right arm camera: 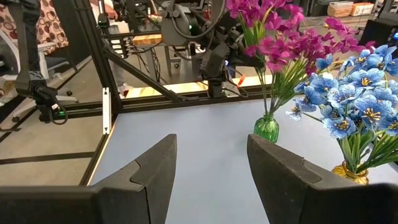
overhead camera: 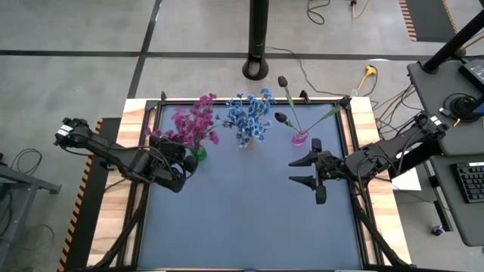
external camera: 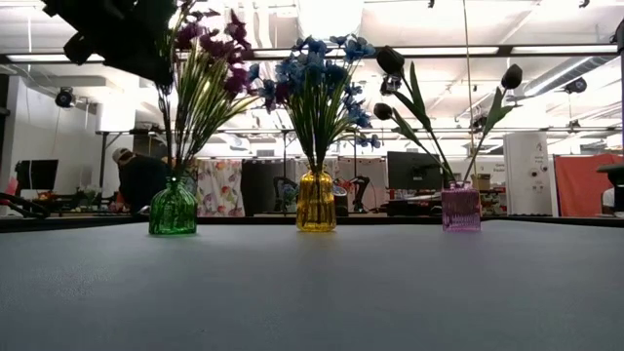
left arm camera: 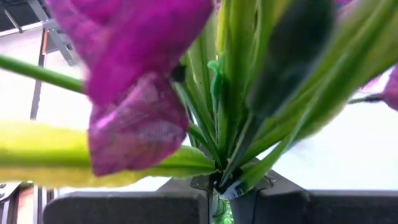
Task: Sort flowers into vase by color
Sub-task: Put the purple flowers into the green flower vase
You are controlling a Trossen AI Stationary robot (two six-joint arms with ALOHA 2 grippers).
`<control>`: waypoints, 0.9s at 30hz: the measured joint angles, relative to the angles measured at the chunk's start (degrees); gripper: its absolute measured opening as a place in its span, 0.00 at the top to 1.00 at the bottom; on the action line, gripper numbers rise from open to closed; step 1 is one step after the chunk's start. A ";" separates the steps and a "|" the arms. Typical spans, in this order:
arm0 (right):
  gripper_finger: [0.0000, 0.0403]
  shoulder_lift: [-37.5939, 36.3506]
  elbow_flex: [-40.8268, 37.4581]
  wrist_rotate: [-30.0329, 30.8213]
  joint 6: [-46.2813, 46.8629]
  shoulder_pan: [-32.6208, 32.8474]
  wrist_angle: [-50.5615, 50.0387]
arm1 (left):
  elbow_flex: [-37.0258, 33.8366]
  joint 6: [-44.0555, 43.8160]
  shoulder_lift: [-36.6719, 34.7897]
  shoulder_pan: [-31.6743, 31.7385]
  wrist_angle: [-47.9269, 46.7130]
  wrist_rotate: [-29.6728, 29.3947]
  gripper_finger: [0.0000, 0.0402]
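The left gripper [overhead camera: 190, 160], jaws closed apparently on pink flowers [overhead camera: 193, 121] over the green vase [external camera: 173, 208] near the counter's far edge, should release only once stems seat; right gripper [overhead camera: 304, 171] waits open.

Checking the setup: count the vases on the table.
3, in a row along the far edge: green vase on the left, yellow vase in the middle, pink vase on the right.

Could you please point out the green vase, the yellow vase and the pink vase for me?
green vase [external camera: 173, 209], low view, on its ribbed body.
yellow vase [external camera: 315, 203], low view, on its body.
pink vase [external camera: 460, 209], low view, on its front wall.
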 joint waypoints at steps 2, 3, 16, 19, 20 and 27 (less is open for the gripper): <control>0.53 0.00 -0.02 0.00 0.00 0.00 0.00 | -0.39 -0.45 0.00 0.00 0.08 0.13 0.98; 0.53 0.00 -0.02 0.00 0.00 0.00 0.00 | -0.73 -0.66 0.00 0.01 0.02 0.54 0.98; 0.53 0.00 -0.02 0.00 0.00 0.00 0.03 | -2.37 -1.16 0.07 0.01 1.11 1.20 0.98; 0.53 0.00 -0.02 0.00 0.00 0.00 0.04 | -2.37 -1.16 0.07 0.01 1.14 1.01 0.98; 0.53 0.00 -0.02 0.00 0.00 0.00 0.04 | -2.40 -1.16 0.07 0.01 1.24 1.01 0.98; 0.53 0.00 -0.02 0.00 0.00 0.00 0.04 | -4.66 -2.03 0.07 0.01 3.45 0.73 0.98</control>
